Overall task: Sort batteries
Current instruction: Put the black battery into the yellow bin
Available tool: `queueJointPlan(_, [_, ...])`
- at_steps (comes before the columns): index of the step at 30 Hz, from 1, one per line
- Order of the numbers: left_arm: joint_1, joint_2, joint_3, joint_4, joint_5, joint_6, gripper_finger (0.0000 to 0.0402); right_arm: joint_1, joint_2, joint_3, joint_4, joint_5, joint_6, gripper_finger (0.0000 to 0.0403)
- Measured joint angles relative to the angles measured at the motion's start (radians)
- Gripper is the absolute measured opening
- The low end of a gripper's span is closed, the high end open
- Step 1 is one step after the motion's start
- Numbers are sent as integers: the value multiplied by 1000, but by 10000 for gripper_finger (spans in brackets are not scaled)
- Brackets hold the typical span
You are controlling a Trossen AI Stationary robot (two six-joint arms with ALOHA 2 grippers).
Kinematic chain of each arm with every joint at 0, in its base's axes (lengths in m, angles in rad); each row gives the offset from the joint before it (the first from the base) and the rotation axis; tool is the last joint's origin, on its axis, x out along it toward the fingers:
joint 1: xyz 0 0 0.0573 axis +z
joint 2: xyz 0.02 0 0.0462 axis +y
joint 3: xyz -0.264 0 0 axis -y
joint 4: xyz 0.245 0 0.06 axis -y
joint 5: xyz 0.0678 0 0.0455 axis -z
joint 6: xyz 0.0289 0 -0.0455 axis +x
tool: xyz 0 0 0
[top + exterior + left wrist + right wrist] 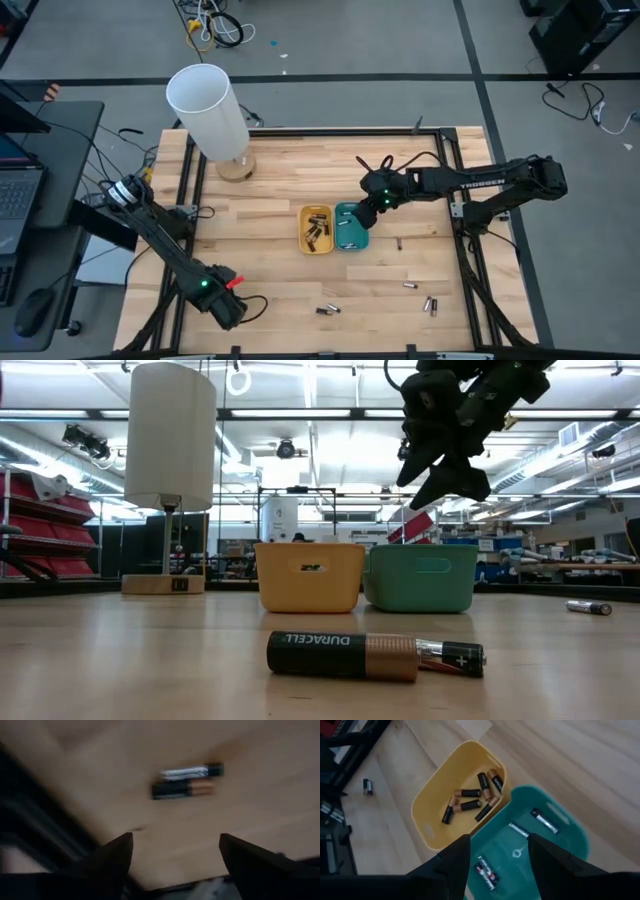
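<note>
While the right hand (pixel 497 852) is hanging open and empty over the teal tray (pixel 352 232), the left hand (pixel 172 851) is moving and opening near two batteries (pixel 328 309) on the bench (pixel 270 200). Grabbing both together could mix the sizes.

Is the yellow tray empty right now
No, the right wrist view shows several dark-and-copper batteries lying inside the yellow tray.

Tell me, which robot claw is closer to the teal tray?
The right gripper is closer: it hangs open just above the teal tray. The left gripper, open too, is far away by the table's front edge.
</note>
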Motion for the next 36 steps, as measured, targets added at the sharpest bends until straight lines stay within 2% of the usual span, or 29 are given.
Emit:
queueJointPlan(3, [-17,3,-48,152,-58,-64,330,14,0,0,2,1,22,185])
queueJointPlan(5, [-25,3,-79,188,-104,-94,339,24,0,0,2,16,35,185])
queueJointPlan(12, [-25,3,-114,158,-77,-135,375,35,0,0,6,18,52,185])
queueJointPlan(16, [-25,3,-114,158,-96,-137,396,35,0,0,6,17,52,185])
queueJointPlan(22, [-25,3,-117,160,-133,-136,396,35,0,0,7,17,52,185])
queueJointPlan(32, [-24,47,-158,250,-82,-137,394,35,0,0,7,16,51,185])
queueJointPlan(36, [-24,59,-157,256,-73,-140,379,35,0,0,6,16,50,185])
